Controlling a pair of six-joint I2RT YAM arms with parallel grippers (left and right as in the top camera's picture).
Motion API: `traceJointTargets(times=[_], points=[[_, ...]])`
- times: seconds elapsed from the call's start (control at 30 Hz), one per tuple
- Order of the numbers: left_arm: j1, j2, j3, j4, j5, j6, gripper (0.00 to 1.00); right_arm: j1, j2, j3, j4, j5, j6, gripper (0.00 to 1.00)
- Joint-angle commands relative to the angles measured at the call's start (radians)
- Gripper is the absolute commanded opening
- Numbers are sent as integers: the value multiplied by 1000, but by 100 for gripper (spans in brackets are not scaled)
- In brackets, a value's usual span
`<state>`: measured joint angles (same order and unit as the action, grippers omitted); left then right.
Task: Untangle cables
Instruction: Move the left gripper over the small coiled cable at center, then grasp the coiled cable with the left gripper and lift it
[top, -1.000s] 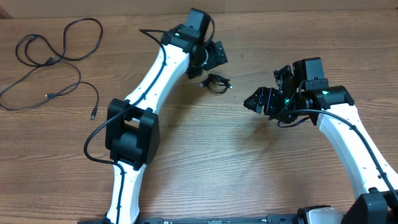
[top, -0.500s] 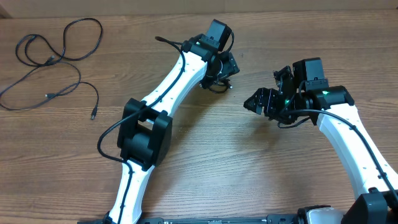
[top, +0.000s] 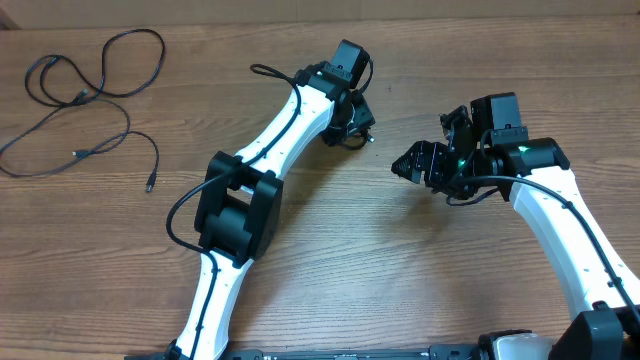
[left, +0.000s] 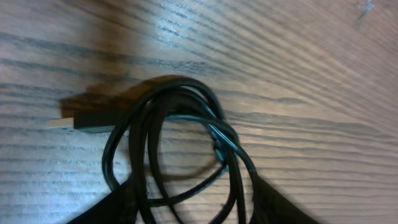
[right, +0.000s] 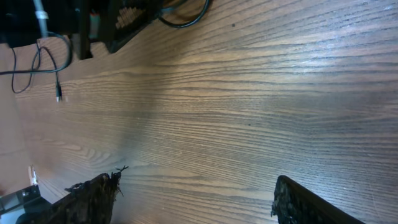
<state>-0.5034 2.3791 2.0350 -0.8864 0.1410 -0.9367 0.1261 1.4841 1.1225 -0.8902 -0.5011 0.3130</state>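
Observation:
A small knotted bundle of black cables (left: 180, 82) lies on the wood, its silver plug (left: 65, 122) sticking out to the left. In the overhead view the bundle (top: 347, 143) is mostly hidden under my left gripper (top: 355, 122). In the left wrist view the left gripper (left: 193, 211) straddles the bundle's loops, one finger against the outer strands on each side, with wood still showing between. My right gripper (top: 408, 162) hovers open to the right of the bundle, with nothing between its fingers (right: 87, 199). Loose curvy cables (top: 80, 97) lie at the far left.
The left arm's elbow block (top: 235, 205) stands over the middle of the table. The right arm (top: 555, 215) runs along the right side. The table's back edge (top: 480, 14) is well beyond the bundle.
The left gripper has moved right and down onto the knotted bundle, and its fingers have narrowed around the loops. The right arm has stayed put.

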Motion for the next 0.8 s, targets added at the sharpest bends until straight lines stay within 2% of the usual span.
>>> traceJointTargets(times=[0.0,0.1,0.17,0.27,0.33,0.37,0.4,0.53,0.67,0.77], points=[[5,20,-4,3,-10,-3,29,3,1,-4,6,-8,-8,80],[12,18,-1,6,-8,31,4,3,1,-4,3,-8,-8,80],[18,13,-1,4,34,101,4,3,1,-4,-2,-12,-7,80],[34,-6,5,4,185,232,4,3,1,-4,-6,-28,-7,80],[53,-41,12,4,343,384,4,3,1,-4,-6,-28,-7,80],[58,-51,12,2,377,418,4,3,1,-4,-7,-28,-7,81],[72,-91,12,-21,468,518,4,3,1,-4,-8,-25,-7,81],[85,-189,12,-145,488,669,4,3,1,-4,-9,15,-3,81],[84,-257,12,-203,495,711,4,3,1,-4,-9,14,0,82],[77,-299,12,-242,566,787,4,3,1,-4,-13,6,0,82]])
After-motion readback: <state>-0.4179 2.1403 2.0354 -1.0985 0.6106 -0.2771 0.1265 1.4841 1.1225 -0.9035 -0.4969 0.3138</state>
